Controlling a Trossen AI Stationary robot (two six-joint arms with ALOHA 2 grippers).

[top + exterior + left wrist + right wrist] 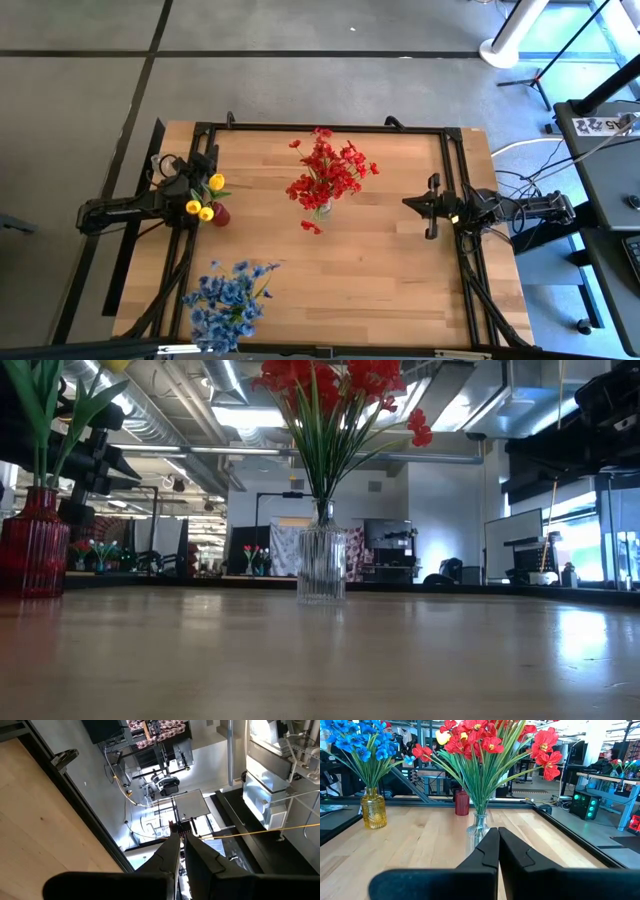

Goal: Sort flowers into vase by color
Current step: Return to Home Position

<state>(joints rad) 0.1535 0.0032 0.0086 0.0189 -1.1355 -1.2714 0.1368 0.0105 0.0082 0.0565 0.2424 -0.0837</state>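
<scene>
Table (pixel 380 270): wooden top, carrying three vases, each holding flowers of one colour.
Red flowers (pixel 328 175): standing as a full bunch in the clear glass vase (pixel 321 565) near the middle of the table; one spray is leaning out towards the side where the blue bunch is.
Blue flowers (pixel 228 300): sitting together in the yellow vase (pixel 373 809), close to the table's front-left corner in the high view, well apart from the red bunch.
Yellow flowers (pixel 204 198): standing in the red vase (pixel 33 550) by the left edge of the table, with round blooms on green stems.
Loose flowers: none are lying on the tabletop.
Left gripper (pixel 181 837): hovering at the left edge of the table, just beside the red vase. Its wrist camera is looking out over the table edge into the room. The fingers are pressing together, gripping nothing.
Right gripper (pixel 498 831): hanging inside the right edge of the table and pointing towards the clear glass vase, apart from it. The fingers are closing flat against each other, with nothing between them.
Contact: neither gripper is touching a flower or a vase.
</scene>
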